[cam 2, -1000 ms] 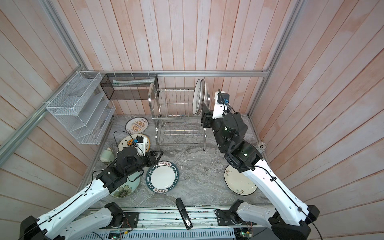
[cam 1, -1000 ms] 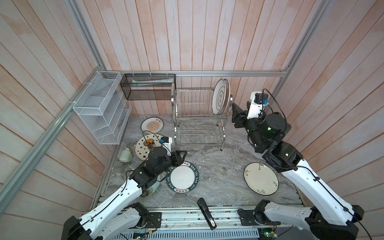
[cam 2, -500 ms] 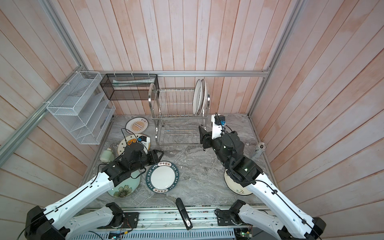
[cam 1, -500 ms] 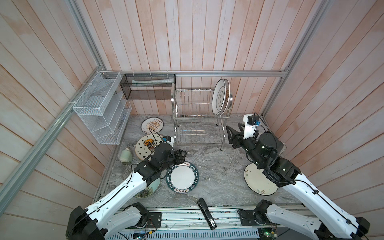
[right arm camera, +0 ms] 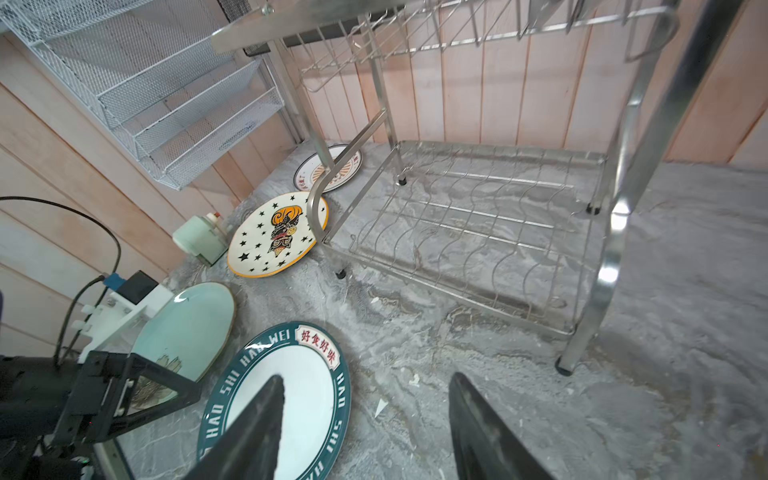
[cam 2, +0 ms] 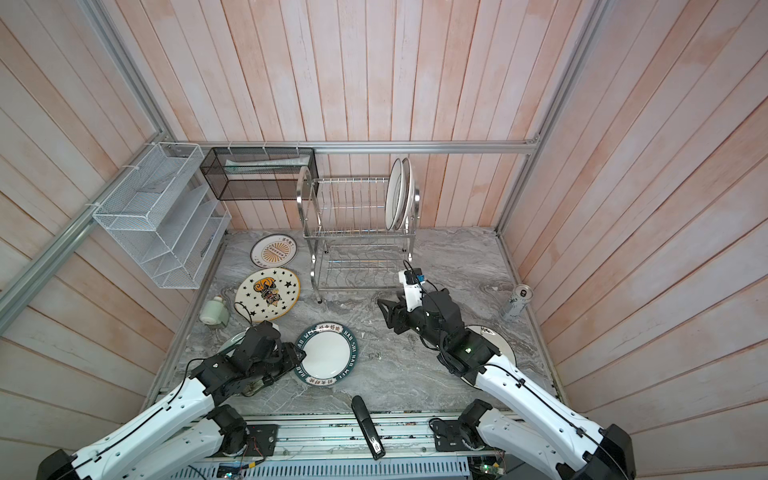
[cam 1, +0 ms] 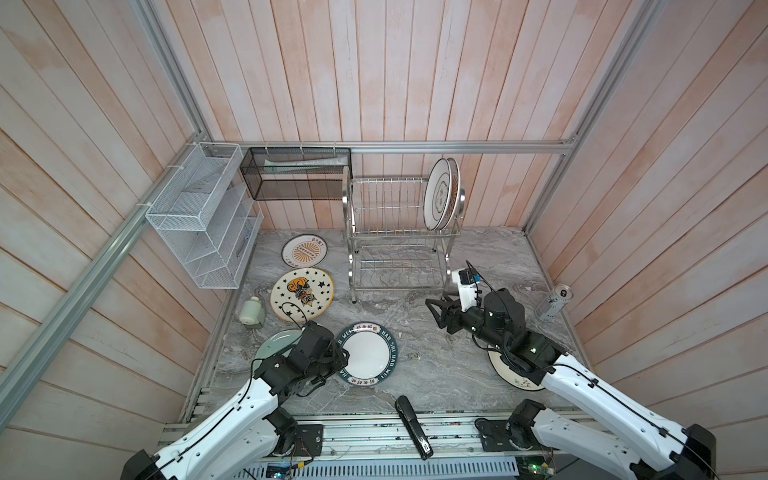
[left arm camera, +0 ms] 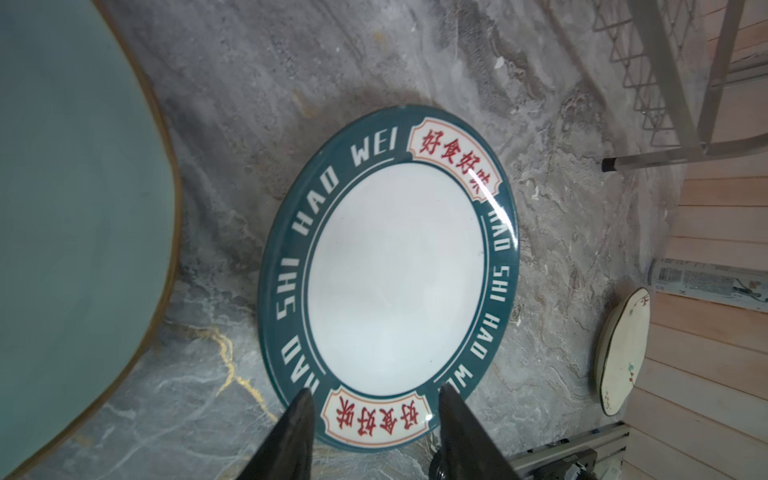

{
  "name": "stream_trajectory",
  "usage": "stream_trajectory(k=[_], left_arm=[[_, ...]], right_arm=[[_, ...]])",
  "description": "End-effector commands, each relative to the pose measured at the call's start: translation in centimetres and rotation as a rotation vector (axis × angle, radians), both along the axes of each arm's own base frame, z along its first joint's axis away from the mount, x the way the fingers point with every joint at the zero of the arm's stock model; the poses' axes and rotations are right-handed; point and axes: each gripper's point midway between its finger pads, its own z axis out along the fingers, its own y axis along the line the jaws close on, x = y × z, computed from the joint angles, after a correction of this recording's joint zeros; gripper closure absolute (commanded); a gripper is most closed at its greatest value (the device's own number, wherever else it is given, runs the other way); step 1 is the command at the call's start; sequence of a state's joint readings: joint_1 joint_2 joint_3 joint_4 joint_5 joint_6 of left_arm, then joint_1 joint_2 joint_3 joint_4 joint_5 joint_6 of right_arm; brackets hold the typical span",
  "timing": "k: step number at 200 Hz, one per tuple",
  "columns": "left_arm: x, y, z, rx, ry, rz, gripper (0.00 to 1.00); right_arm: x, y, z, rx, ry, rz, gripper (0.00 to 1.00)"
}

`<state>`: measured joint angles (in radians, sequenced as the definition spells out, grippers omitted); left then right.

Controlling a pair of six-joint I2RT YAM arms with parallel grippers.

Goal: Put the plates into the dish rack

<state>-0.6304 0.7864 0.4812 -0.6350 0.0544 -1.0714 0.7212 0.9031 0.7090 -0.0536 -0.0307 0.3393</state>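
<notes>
Dish rack (cam 1: 399, 235) slots left of two plates (cam 1: 439, 195) seem free.

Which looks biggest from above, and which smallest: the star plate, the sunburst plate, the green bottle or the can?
In a top view, largest to smallest:
1. star plate
2. sunburst plate, though it lies farther back, so it may really be closer in size
3. green bottle and can: too alike to rank

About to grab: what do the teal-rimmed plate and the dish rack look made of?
The teal-rimmed plate looks like glazed ceramic with a glossy finish: a bright glare streak runs along its rim. The dish rack looks like polished metal, probably stainless steel: thin shiny wires and a mirror-bright frame post.
</notes>
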Motion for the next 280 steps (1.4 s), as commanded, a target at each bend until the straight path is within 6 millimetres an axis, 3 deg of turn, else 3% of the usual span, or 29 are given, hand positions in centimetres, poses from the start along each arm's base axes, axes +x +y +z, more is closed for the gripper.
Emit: stream_trajectory(k=[1,40,102,177,210,280], left_arm=[[-1.3,0.7,-1.0,-0.016,0.078,0.06,0.51],[-2.0,1.1,-2.1,0.007,0.115,0.076,0.51],[-1.7,-0.1,-4.0,-0.032,0.135,0.062,0.53],[-1.3,-0.3,-5.8,-0.073,0.125,0.099,0.6],[-1.3,-0.2,-6.1,-0.115,0.104,0.133,0.68],[-0.7,0.0,-6.6,-0.153,0.056,0.179,0.73]], right_arm=[[-0.6,1.4,-0.4,0.095,0.061,0.069,0.37],[-1.8,2.7,-4.8,0.151,0.21,0.126,0.38],[-3.1,3.6,-7.8,0.212,0.331,0.175,0.39],[-3.4,3.7,-7.5,0.241,0.331,0.19,0.4],[-3.8,4.1,-7.3,0.287,0.349,0.219,0.4],[-4.3,4.4,-8.0,0.343,0.401,0.237,0.41]])
